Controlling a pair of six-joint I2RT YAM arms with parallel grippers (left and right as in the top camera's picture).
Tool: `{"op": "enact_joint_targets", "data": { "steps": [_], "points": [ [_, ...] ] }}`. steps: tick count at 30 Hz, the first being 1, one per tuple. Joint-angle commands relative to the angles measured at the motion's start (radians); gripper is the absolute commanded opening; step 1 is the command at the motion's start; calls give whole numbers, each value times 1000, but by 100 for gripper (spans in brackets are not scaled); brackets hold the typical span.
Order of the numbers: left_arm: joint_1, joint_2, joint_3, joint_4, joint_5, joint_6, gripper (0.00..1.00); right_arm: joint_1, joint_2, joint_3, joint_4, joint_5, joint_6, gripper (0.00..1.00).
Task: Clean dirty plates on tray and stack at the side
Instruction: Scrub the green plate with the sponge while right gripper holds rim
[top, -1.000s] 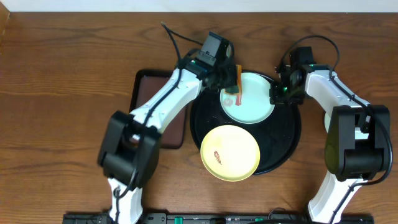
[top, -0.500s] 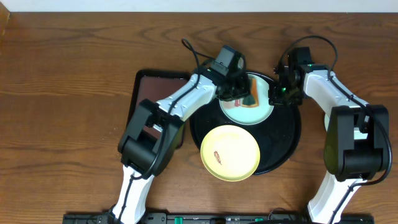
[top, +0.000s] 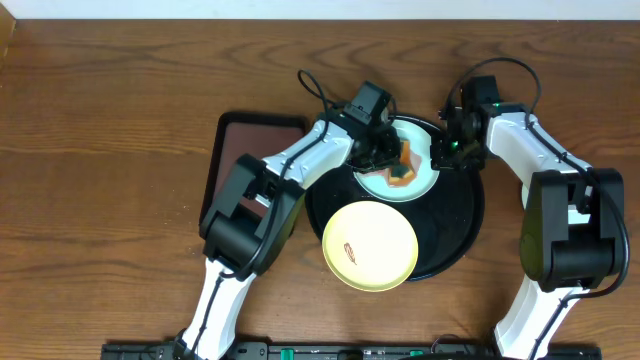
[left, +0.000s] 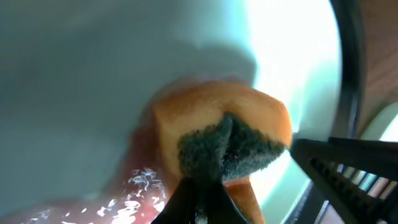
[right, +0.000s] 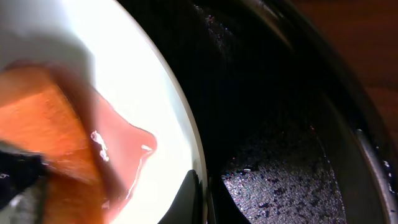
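pressing an orange sponge with a dark green scouring face down onto the pale mint-green round plate, the left gripper has its jaws closed tight on the sponge's upper edge. this plate sits at the back of the large round glossy black tray. the right gripper is at the plate's right edge, its jaws narrow and nipped onto the rim, apparently to hold the plate steady.

the right wrist view shows a wet reddish smear spreading from under the sponge toward that pinched rim. the remaining dirt lies on both sides of the sponge, partly between it and the right gripper's fingers. the next wipe probably has to travel toward the right arm, with little room before sponge meets finger. the left arm is the one placed to do it.

a pale yellow round plate lies at the front of the tray, overhanging its front-left rim, with a small reddish-brown mark not yet wiped. a smaller rectangular brown tray lies to the left, partly under the left arm.
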Motion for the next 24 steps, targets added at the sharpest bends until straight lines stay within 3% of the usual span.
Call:
{"op": "enact_joint_targets", "data": {
  "steps": [1, 10, 24],
  "points": [
    [56, 33, 2, -93, -156, 69, 7, 17, 13, -7, -20, 14, -18, 1],
    [92, 33, 89, -303, -364, 187, 7, 16, 13, -7, -20, 14, -18, 1],
    [-103, 36, 103, -153, -322, 105, 7, 16, 13, -7, -21, 14, -18, 1]
  ]
}}
